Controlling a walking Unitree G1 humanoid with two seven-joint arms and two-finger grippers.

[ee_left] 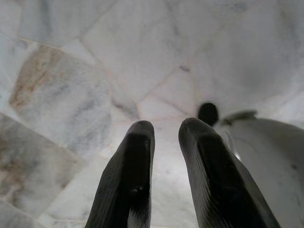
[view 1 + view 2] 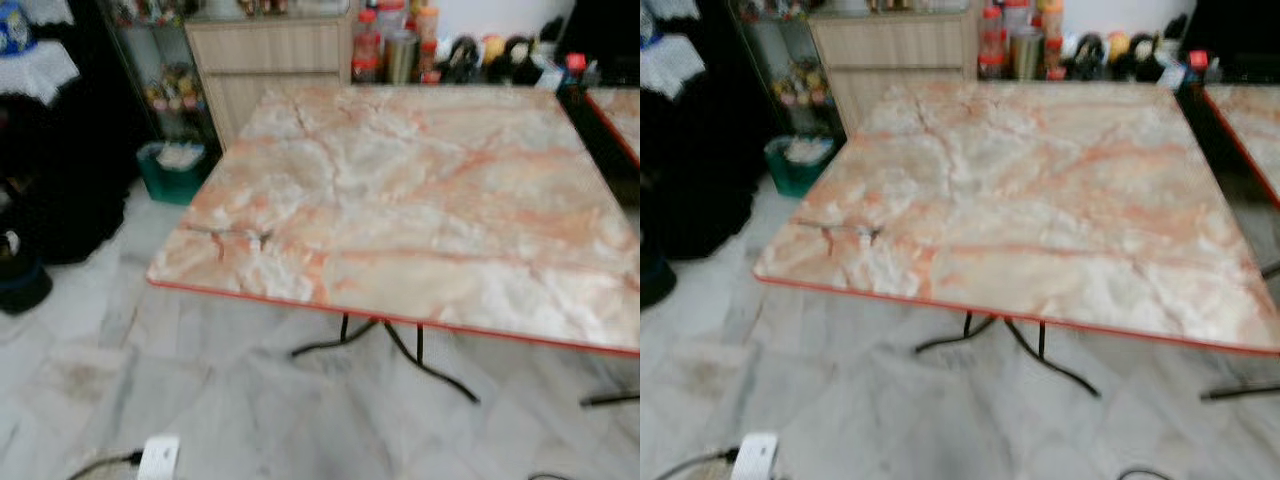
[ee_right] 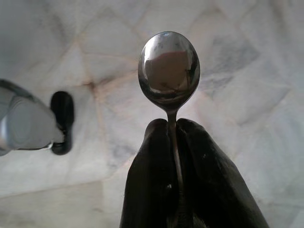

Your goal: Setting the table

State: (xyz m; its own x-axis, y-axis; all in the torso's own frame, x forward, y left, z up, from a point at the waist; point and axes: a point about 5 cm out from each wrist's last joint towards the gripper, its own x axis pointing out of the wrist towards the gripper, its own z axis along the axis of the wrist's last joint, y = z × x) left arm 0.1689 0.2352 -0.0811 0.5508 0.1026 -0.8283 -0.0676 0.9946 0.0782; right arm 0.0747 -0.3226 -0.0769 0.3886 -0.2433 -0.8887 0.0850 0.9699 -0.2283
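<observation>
A square table [image 2: 420, 190] with a pink marble top and a red rim stands before me, a piece of metal cutlery on its top near the left corner. In the right wrist view my right gripper [image 3: 173, 124] is shut on the handle of a metal spoon [image 3: 169, 66], whose bowl sticks out past the fingertips over the pale marble floor. In the left wrist view my left gripper [image 1: 165, 128] hangs over the floor with a narrow gap between its fingers and nothing in it.
A second table [image 2: 620, 115] stands at the right. Behind the table are a wooden cabinet [image 2: 265, 65] and several jars and bottles [image 2: 395, 45]. A green bin [image 2: 175, 168] sits by the table's left side. A white power strip [image 2: 158, 457] lies on the floor.
</observation>
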